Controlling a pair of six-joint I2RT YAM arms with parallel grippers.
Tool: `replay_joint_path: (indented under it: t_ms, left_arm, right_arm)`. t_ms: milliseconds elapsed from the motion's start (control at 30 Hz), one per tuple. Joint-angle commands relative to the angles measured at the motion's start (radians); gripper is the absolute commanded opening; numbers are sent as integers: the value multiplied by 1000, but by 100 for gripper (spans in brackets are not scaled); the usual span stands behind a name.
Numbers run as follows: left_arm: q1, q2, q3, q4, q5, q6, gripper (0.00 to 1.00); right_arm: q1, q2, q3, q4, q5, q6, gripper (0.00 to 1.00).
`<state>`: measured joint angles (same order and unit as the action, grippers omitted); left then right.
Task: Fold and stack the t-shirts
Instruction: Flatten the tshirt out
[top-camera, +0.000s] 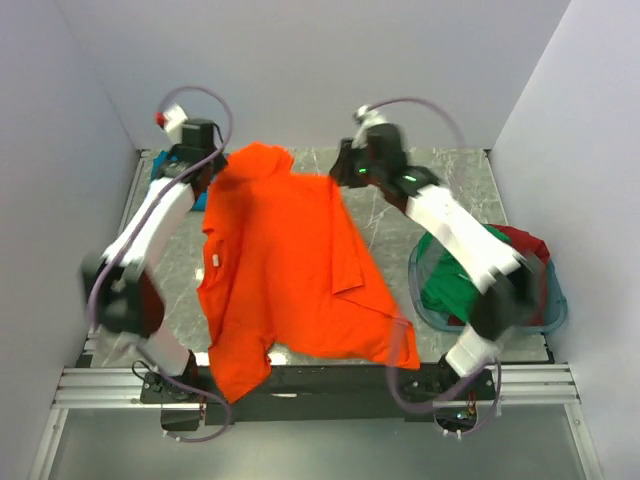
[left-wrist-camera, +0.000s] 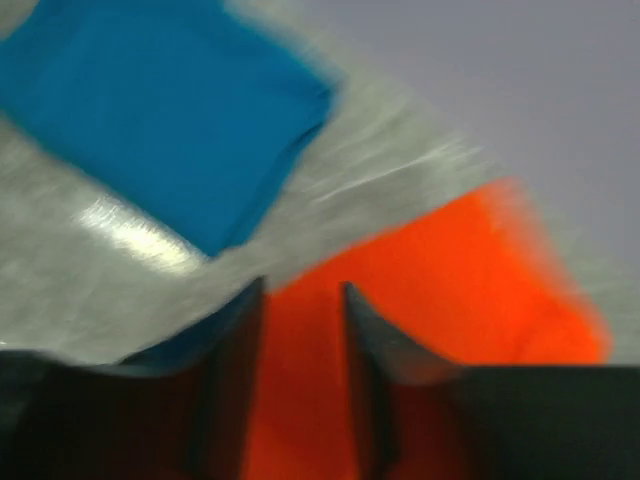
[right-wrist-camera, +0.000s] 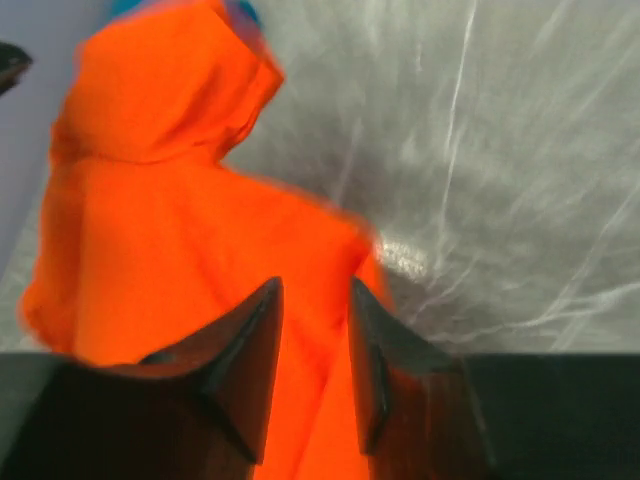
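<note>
One orange t-shirt (top-camera: 290, 270) is laid across the counter (top-camera: 390, 215), part of it draped over the near edge; the left gripper (left-wrist-camera: 302, 290) and right gripper (right-wrist-camera: 313, 285) are slightly spread above its far edge, nothing visibly pinched; laying flat is judged in hand; the first fold calls for fresh pinches.

My left arm (top-camera: 160, 215) and right arm (top-camera: 455, 235) both stretch toward the far side, elbows pushed outward. My left hand (left-wrist-camera: 303, 290) and right hand (right-wrist-camera: 315, 285) each hold their two fingers slightly apart.

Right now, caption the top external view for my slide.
Orange t-shirt spread across the table; green t-shirt and dark red t-shirt in the basket.
</note>
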<state>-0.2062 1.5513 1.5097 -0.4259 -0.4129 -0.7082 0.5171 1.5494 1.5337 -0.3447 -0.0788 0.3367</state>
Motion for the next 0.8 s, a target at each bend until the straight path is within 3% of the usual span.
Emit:
replay_joint_path:
  t_ms: [0,67,100,367,533,767]
  left_arm:
    - [37,169,61,-112,-3,-8,50]
    - [37,231,95,-152,-36,-20,91]
    - [37,231,87,-146,-32,-17,99]
    - [34,17,-229,-4,129,-51,100]
    - [33,-134,-446,-13,140,-102,99]
    - [25,-411,-796,91,266,-183,99]
  right_arm:
    - [-22,277,157,-133,-64,-117,53]
    - [-17,406,239,-203,-14,-123,77]
    - [-15,422,262,-220,5,-122,81]
    - [21,266,42,-168,117,-71,86]
    - [147,149,-168,-151,189,-22,86]
    - [245,46,-378,-93,217,171,83]
